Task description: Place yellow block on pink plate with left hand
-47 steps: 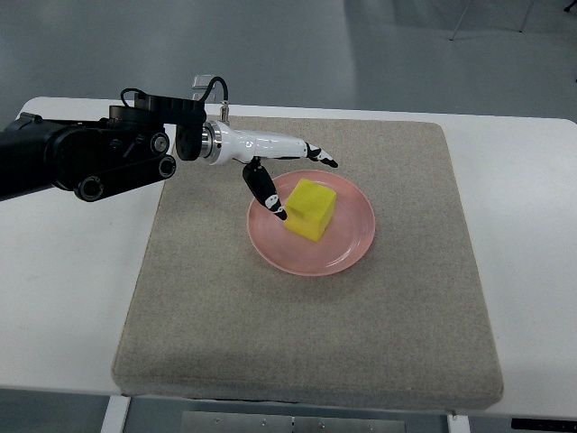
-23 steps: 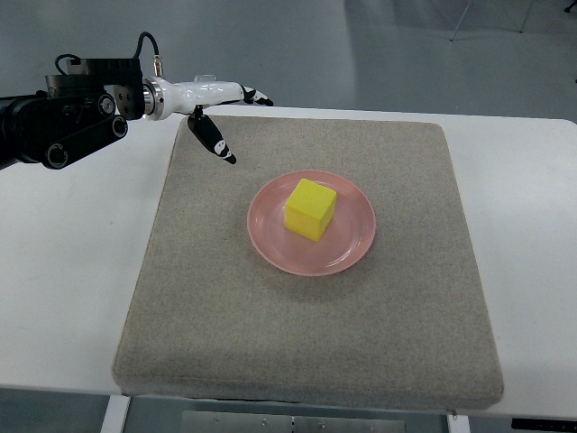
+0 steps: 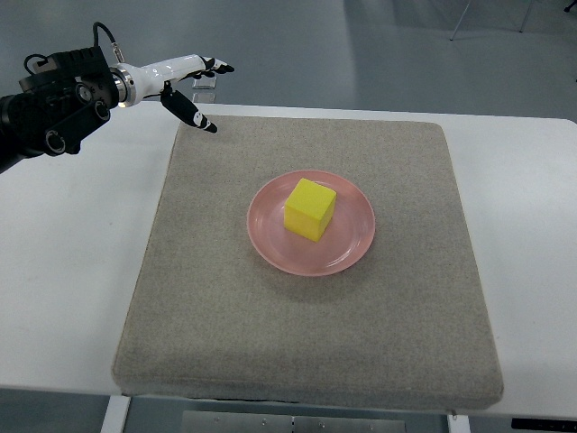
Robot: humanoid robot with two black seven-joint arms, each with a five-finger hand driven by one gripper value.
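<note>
Placement appears complete: the yellow foam-like cube block (image 3: 310, 208) sits flat on the round pink plate (image 3: 353, 252), slightly left of the plate's centre, with a clear band of rim visible on every side, so I judge it to be stable and not at risk of tipping off. The plate rests near the middle of the square grey-beige felt mat (image 3: 225, 316), which covers most of the white table (image 3: 63, 271) and probably keeps the plate from sliding. My left hand (image 3: 185, 81) hangs above the far left corner of the mat, well apart from the plate and the block. Its white fingers (image 3: 215, 65) with dark tips extend straight out toward the right, and the thumb (image 3: 187, 112) points down and away from them; the hand is spread and holds nothing. This posture keeps the fingers clear of the block, so nothing can nudge it. My dark left forearm (image 3: 45, 117) enters from the left edge of the top view. My right arm does not show. Remaining work, in my judgement, is only to park the left arm at rest.
</note>
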